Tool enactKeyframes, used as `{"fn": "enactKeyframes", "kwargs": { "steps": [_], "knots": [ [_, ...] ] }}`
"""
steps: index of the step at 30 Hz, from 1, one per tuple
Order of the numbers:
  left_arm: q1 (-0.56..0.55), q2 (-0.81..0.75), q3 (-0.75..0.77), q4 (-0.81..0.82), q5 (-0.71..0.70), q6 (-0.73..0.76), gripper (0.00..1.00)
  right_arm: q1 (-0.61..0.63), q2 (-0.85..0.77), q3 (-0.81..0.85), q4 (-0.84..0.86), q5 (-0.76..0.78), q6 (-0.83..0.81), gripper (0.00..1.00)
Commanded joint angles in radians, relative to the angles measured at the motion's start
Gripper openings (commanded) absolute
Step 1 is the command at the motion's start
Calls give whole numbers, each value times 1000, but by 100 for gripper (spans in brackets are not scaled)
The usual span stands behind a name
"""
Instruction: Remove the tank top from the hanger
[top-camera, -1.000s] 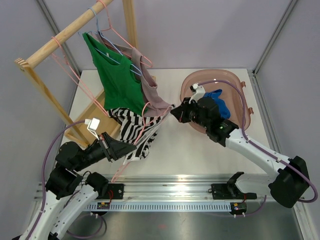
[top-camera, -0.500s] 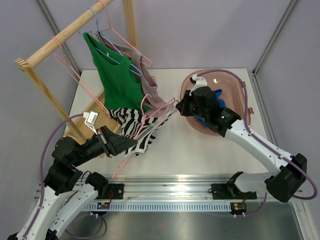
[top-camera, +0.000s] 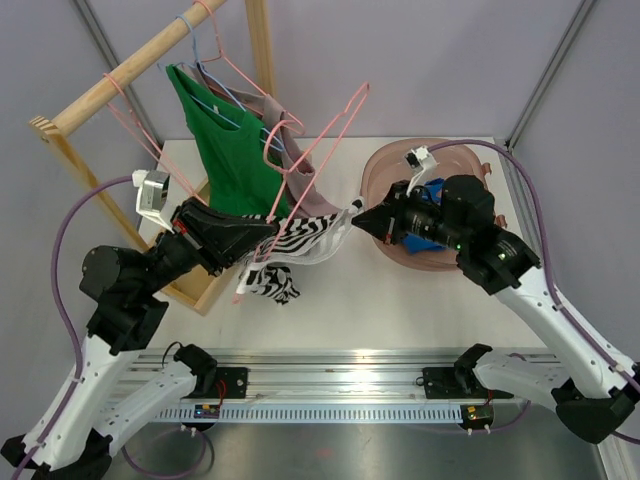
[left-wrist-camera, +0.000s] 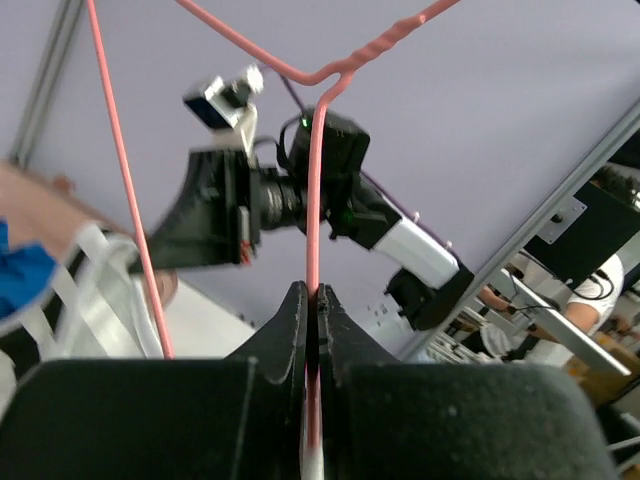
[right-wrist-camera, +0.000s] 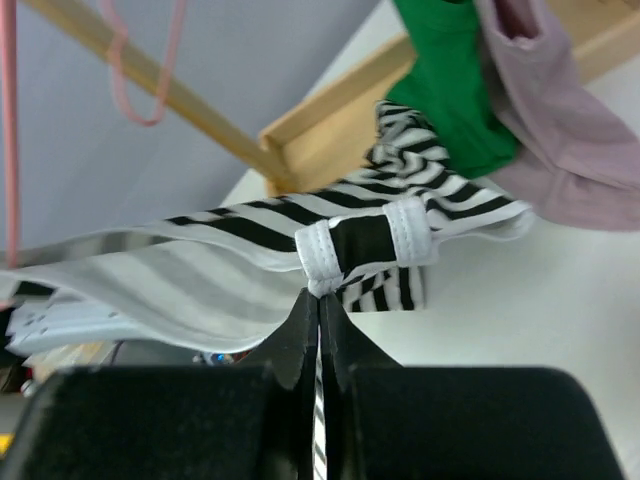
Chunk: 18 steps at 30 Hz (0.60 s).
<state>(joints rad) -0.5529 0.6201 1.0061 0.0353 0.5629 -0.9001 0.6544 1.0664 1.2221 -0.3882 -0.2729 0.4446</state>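
Both arms have risen since a second ago: the left tool has swung up and toward the rack, tipping the pink hanger steeply upward, and the right tool has risen nearly in place beside the basin.

From above, the striped tank top stretches taut between the two tool tips, its loose end drooping below the left tool over bare worktop. Green and mauve garments hang just behind the left tool, crowding that side; ahead of the right tool the worktop lies open.

At the left wrist, the tool is clamped fully shut on the hanger wire, which rises straight from the tips.

At the right wrist, the tool is pinched shut on the white-edged strap of the tank top; the rack's wooden rail runs beyond it.
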Motion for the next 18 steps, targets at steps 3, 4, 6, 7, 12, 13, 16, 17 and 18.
{"fn": "enactKeyframes", "kwargs": {
  "steps": [3, 4, 6, 7, 12, 13, 16, 17, 18],
  "knots": [
    [-71, 104, 94, 288, -110, 301, 0, -4, -115, 109, -17, -209, -4, 0],
    [-88, 113, 95, 294, -144, 343, 0, -4, -115, 126, -32, -215, -4, 0],
    [-129, 139, 97, 308, -252, 432, 0, -4, -126, 181, -63, -244, -6, 0],
    [-171, 150, 106, 299, -296, 513, 0, -6, -129, 198, -67, -252, -4, 0],
    [-292, 208, 164, 314, -541, 703, 0, -6, -102, 304, -80, -346, 34, 0],
    [-323, 217, 172, 321, -567, 761, 0, -4, -88, 310, -71, -367, 42, 0],
    [-329, 251, 209, 318, -672, 790, 0, -6, -74, 298, -49, -376, 66, 0],
    [-329, 257, 216, 307, -687, 784, 0, -6, -71, 284, -51, -359, 63, 0],
    [-329, 256, 226, 275, -721, 759, 0, -4, -71, 246, -52, -326, 59, 0]
  ]
}}
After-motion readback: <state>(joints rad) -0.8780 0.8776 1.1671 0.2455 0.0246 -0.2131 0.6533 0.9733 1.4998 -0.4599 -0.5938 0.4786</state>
